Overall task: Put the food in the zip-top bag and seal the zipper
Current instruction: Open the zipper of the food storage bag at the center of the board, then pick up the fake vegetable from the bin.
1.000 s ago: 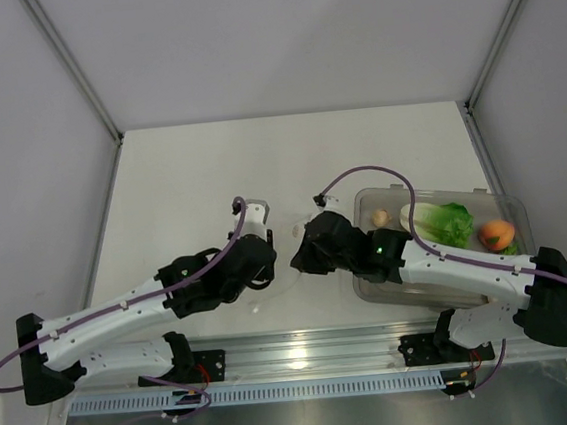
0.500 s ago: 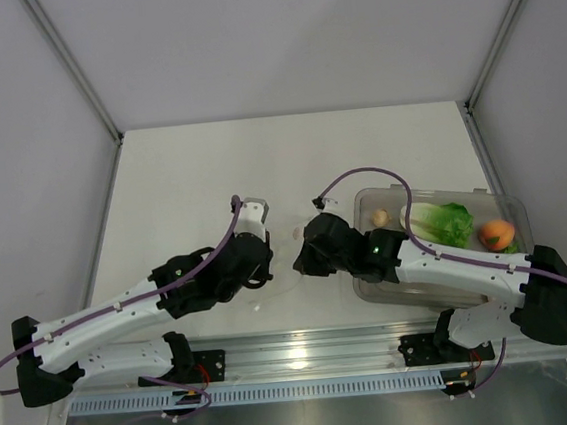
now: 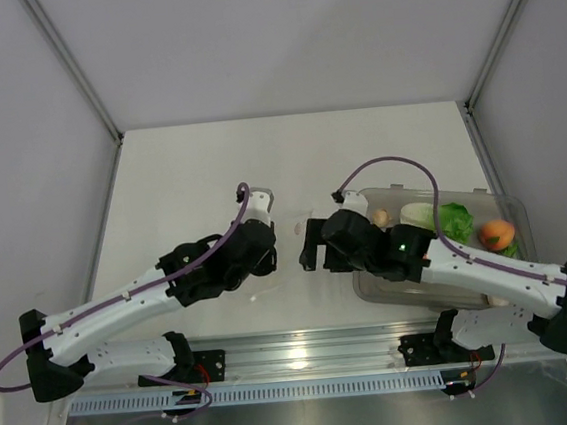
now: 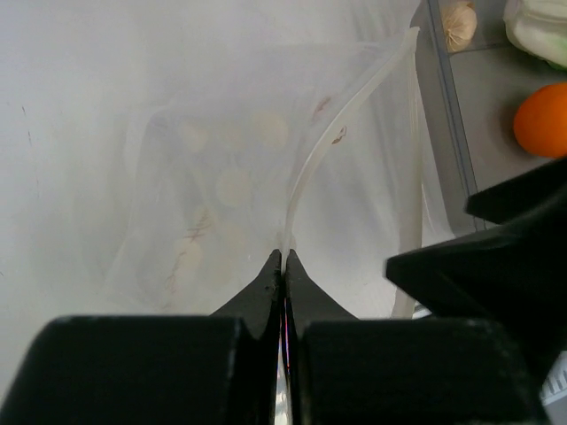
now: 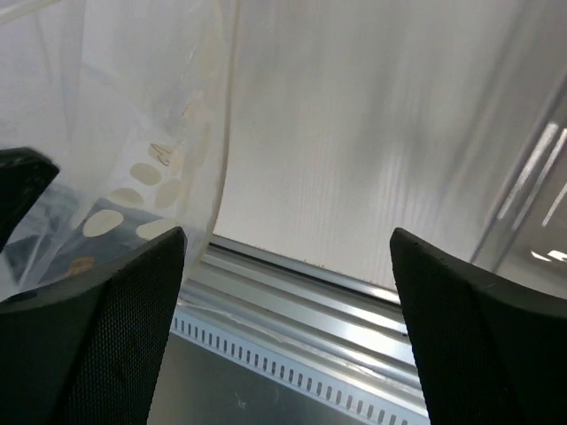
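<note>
Left claw (image 4: 283,258) pinched shut on zip-top bag (image 4: 221,177) rim; right claw (image 5: 288,235) wide open, bag just beside.

The table (image 3: 289,162) is a plain white matte top, closed in by pale panels on the left, right and far sides. On its right side, towards the near edge, a clear rigid tray (image 3: 470,191) with rounded corners sits flat on the surface. Just left of the tray, about the middle of the near half, the zip-top bag (image 4: 230,195) hangs from the left gripper above the white top. It is see-through and crinkled, with pale round spots showing on it. Its mouth edge is raised off the surface and the rest hangs down. Along the near edge runs an aluminium rail (image 3: 307,356).
</note>
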Robot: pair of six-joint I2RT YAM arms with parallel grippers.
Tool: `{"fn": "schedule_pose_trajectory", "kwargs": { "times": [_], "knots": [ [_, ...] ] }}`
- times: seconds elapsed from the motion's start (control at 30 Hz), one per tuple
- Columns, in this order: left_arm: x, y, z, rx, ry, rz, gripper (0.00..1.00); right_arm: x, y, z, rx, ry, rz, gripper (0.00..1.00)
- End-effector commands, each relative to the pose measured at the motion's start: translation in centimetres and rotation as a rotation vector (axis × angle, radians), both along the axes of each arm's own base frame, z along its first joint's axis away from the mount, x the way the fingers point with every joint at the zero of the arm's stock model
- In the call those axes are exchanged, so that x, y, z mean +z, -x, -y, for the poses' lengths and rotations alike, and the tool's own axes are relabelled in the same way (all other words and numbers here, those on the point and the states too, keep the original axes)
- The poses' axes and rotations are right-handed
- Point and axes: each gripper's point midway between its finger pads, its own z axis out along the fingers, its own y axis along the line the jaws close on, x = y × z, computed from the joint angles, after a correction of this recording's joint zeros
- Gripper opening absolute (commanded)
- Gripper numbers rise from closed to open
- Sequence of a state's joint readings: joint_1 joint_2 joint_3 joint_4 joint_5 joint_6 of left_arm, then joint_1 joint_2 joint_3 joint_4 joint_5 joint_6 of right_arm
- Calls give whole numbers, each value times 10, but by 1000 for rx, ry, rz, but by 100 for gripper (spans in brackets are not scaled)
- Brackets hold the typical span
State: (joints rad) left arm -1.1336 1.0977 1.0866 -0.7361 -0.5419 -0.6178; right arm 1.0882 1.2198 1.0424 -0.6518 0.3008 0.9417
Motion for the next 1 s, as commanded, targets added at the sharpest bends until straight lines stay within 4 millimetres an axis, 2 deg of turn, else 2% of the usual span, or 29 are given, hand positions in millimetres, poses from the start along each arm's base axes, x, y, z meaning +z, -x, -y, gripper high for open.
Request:
{"fn": "schedule_pose_trajectory", "kwargs": {
  "times": [0.0,0.03,0.2,0.3,0.33,0.4,0.43,0.6,0.73,0.83,0.9,0.97],
  "knots": [
    [17,-7,-1,0,31,29,1,41,-10,42,-77,32,106,99],
    [17,-8,-1,-3,27,30,1,52,-12,52,-95,17,130,99],
    [13,-13,-6,6,20,28,1,65,-35,120,-258,105,205,99],
    [10,-12,-4,-8,34,14,1,65,-49,153,-288,223,291,99],
    [8,-11,-3,-17,38,7,1,63,-57,170,-295,293,303,99],
    [5,-12,-2,-22,41,2,1,60,-67,185,-302,378,291,99],
    [4,-11,-2,-30,44,-2,1,59,-74,202,-312,447,283,99],
    [2,-8,5,-67,70,-15,1,39,-98,233,-261,650,163,99],
    [0,-6,11,-90,79,-24,1,18,-105,258,-262,763,62,99],
    [-6,-5,12,-99,73,-35,1,13,-106,284,-375,815,22,99],
    [-7,-5,13,-106,80,-38,0,14,-107,299,-551,720,-3,99],
    [-10,-4,14,-110,88,-44,1,13,-107,293,-612,541,-14,100]
  ]
}}
